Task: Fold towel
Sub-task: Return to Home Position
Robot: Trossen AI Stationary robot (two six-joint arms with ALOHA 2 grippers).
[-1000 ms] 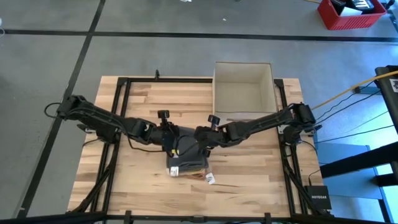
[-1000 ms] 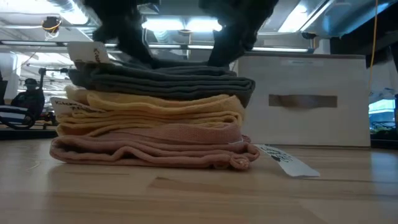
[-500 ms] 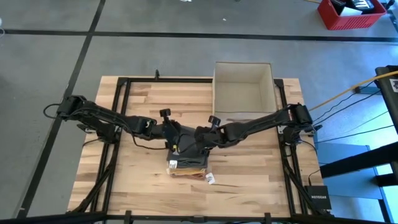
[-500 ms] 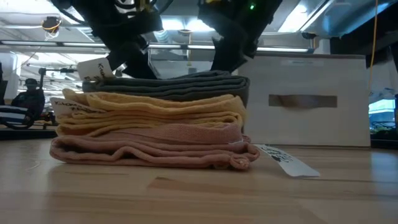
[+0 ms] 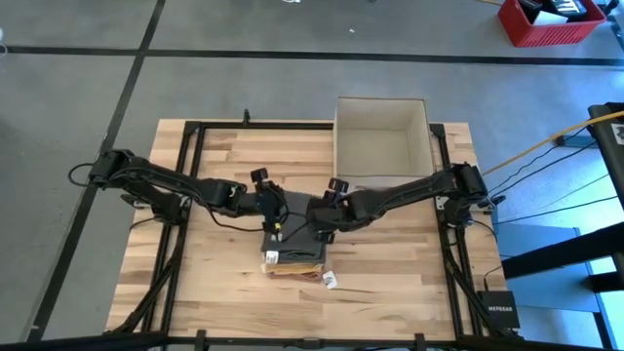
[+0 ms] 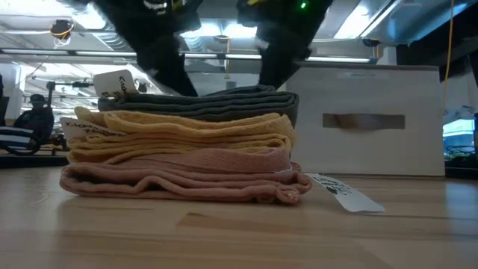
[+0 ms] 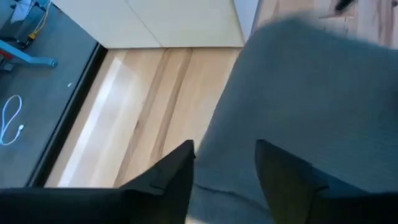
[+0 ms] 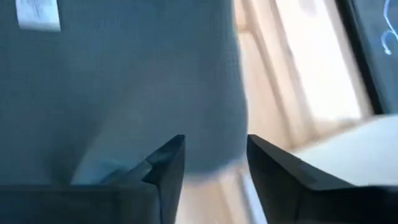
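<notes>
The gray towel (image 5: 297,250) lies flat atop the stack (image 6: 179,161) on the counter (image 5: 390,278), directly beneath the left end effector (image 5: 276,218) and right end effector (image 5: 321,220), both spread and empty, apparently free to pull home.

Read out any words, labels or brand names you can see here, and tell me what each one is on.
"NETGEAR": on the black box beside the table.
Too blurred to read: the white tag on the gray towel.
Too blurred to read: the side tag on the yellow towel.
Too small to read: the loose tag on the table.
</notes>
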